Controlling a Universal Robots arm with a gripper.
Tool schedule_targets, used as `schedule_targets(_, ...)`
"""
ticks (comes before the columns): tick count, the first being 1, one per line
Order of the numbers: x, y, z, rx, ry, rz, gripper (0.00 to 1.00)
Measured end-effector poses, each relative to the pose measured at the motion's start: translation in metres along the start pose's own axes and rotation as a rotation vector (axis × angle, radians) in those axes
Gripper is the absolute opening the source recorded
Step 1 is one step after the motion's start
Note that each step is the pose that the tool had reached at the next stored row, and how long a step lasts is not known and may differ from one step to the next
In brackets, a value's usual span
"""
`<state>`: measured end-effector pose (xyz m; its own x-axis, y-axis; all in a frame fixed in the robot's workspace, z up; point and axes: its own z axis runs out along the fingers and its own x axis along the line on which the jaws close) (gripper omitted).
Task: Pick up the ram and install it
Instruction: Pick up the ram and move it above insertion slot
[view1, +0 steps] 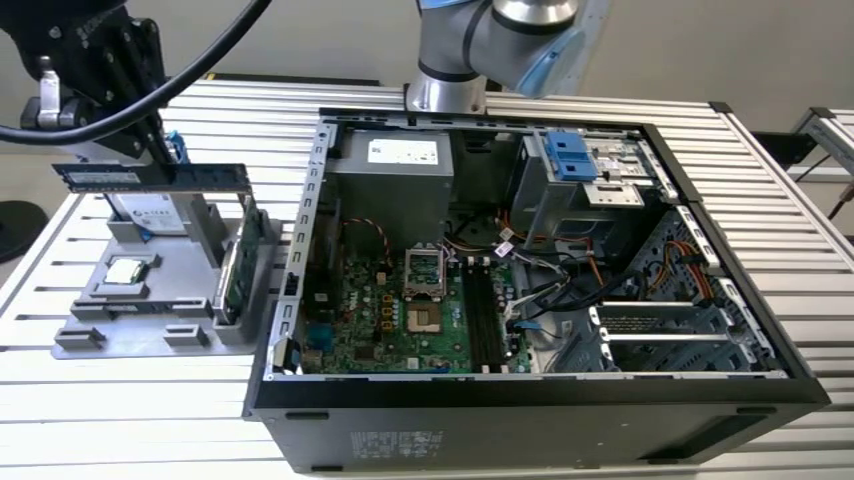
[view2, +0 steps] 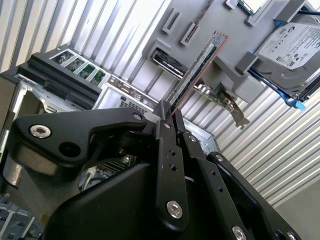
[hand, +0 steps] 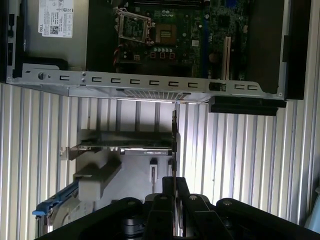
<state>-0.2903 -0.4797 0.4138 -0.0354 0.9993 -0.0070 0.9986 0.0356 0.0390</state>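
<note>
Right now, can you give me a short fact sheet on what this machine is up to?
End effector: shut on the ram
Ram: held level above the grey tray, outside the computer case
Tray: holds a hard drive and a green card on edge
Computer case: open, motherboard exposed

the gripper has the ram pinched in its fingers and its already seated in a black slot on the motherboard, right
One thing is wrong: the ram is not seated in a motherboard slot. The exterior view shows it held by the gripper over the grey tray at the exterior view's left, outside the computer case. The rest is right: the fingers are shut on the ram.
</note>
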Motion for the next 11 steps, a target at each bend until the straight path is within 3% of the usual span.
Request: schedule_targets(11, -0.0004, 0.0113, 0.0004, 0.0000, 0.0000, 0.000, 0.00)
